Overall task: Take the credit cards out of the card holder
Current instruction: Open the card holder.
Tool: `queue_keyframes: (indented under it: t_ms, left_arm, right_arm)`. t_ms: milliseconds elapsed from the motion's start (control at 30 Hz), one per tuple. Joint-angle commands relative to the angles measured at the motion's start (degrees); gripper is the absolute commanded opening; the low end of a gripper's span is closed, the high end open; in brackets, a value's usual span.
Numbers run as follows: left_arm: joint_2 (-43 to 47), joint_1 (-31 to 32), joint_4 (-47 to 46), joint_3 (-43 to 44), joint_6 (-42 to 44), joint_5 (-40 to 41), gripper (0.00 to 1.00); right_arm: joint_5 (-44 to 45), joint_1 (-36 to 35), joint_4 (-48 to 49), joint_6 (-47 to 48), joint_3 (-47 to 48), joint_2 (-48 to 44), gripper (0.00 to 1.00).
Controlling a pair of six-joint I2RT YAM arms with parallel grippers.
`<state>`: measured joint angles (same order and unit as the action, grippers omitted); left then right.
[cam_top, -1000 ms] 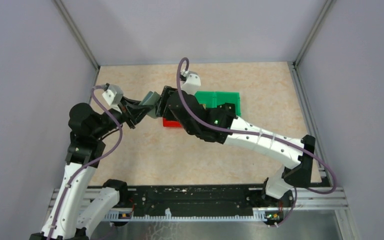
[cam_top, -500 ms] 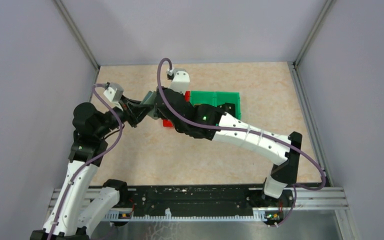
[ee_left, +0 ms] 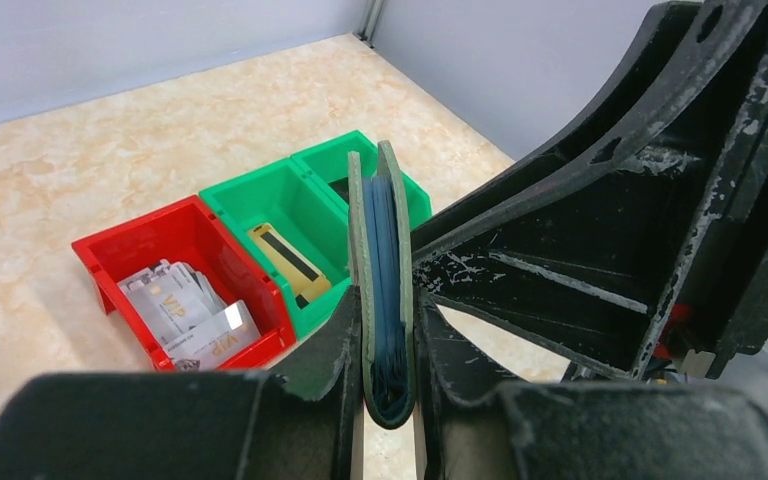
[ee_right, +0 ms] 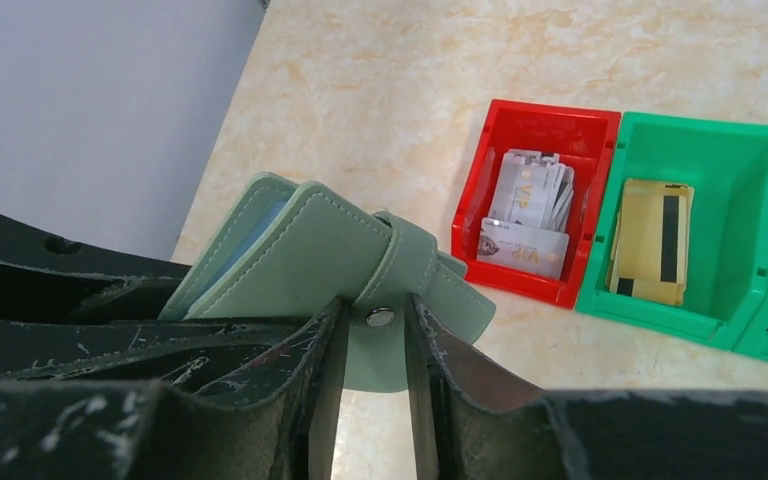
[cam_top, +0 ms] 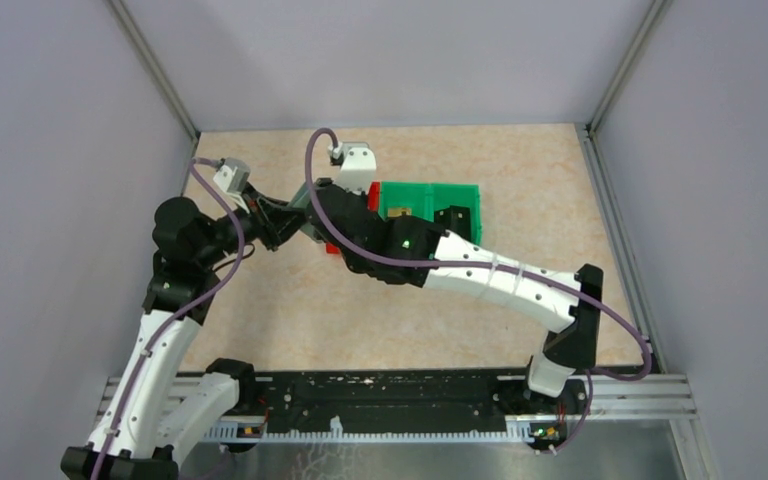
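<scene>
My left gripper (ee_left: 388,340) is shut on the pale grey-green card holder (ee_left: 380,215) and holds it on edge in the air, blue inner pockets (ee_left: 384,260) showing; no card in it can be made out. In the right wrist view the holder (ee_right: 300,250) is folded, its closing tab (ee_right: 400,300) with the metal snap lying in the narrow gap of my right gripper (ee_right: 375,330), whose jaws stand slightly apart. In the top view both grippers, left (cam_top: 282,222) and right (cam_top: 322,203), meet at the holder (cam_top: 303,200). Pale VIP cards (ee_right: 528,215) lie in the red bin, a gold striped card (ee_right: 650,240) in a green bin.
The red bin (ee_right: 480,150) and two green bins (ee_right: 750,160) stand side by side on the beige table, just beyond and under the held holder; they also show in the top view (cam_top: 430,200). Grey walls close the left, back and right sides.
My right arm has moved slightly left and its gripper has closed in on the holder's tab. My left arm has shifted slightly, still holding the holder.
</scene>
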<state>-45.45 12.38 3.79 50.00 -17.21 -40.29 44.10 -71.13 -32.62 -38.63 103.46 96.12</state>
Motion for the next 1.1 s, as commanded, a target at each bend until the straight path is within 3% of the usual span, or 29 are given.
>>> queue_keyframes:
  t_ms: [0,67,167,333,733,1067]
  left_arm:
    - [1.51,2.38,-5.99,4.50,-6.05,-14.69,0.00]
    - [1.22,2.38,-6.16,5.09,-6.23,-15.04,0.00]
    - [1.13,2.38,-6.82,5.66,-6.72,-15.39,0.00]
    - [1.31,2.38,-7.22,6.21,-7.69,-16.37,0.00]
    - [0.45,2.38,-7.93,7.69,-9.30,-17.03,0.00]
    - [0.02,2.38,-7.44,8.09,-8.85,-17.11,0.00]
  right_arm:
    - [-2.15,1.59,8.61,-2.31,-2.02,0.20,0.36]
    - [-5.26,2.62,8.43,-5.48,-4.01,-0.83,0.45]
    - [-13.62,5.88,12.57,-12.94,-11.26,-4.79,0.50]
    - [-25.36,9.76,37.47,-17.66,-30.18,-15.33,0.50]
    - [-45.41,14.15,60.97,-28.42,-39.25,-16.48,0.43]
    - [-54.08,15.14,78.11,-32.57,-43.50,-16.43,0.41]
